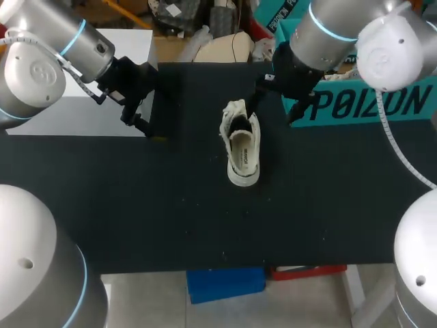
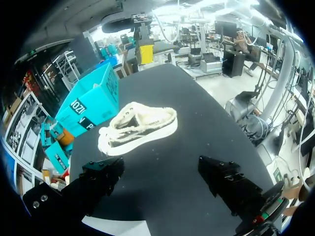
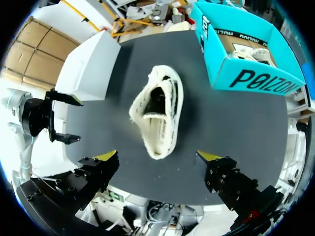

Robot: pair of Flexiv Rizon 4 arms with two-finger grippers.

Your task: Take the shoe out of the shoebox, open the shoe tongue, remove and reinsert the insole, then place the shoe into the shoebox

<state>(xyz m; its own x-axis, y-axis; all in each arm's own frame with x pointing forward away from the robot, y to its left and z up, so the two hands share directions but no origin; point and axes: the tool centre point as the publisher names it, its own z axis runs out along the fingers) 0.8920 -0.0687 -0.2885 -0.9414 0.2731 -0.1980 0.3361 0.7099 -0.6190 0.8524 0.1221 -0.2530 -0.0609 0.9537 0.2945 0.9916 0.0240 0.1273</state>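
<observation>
A cream sneaker (image 1: 242, 147) lies on the black table (image 1: 136, 205), near its middle, with loose laces and a pale insole showing in its opening. The left wrist view has the sneaker (image 2: 138, 128) ahead of my left gripper (image 2: 162, 177), which is open and holds nothing. Seen from the right wrist, the sneaker (image 3: 157, 113) lies just ahead of my open right gripper (image 3: 157, 157), which hangs above it. From the head camera, my left gripper (image 1: 140, 123) is left of the shoe and my right gripper (image 1: 273, 106) hangs behind it to the right. The teal shoebox (image 1: 362, 102) stands at the right.
A white box (image 1: 102, 89) sits at the back left, close to my left gripper. The teal shoebox (image 3: 246, 54) is open and holds another pale shoe (image 3: 251, 51). The same shoebox (image 2: 91, 101) stands beyond the sneaker in the left wrist view.
</observation>
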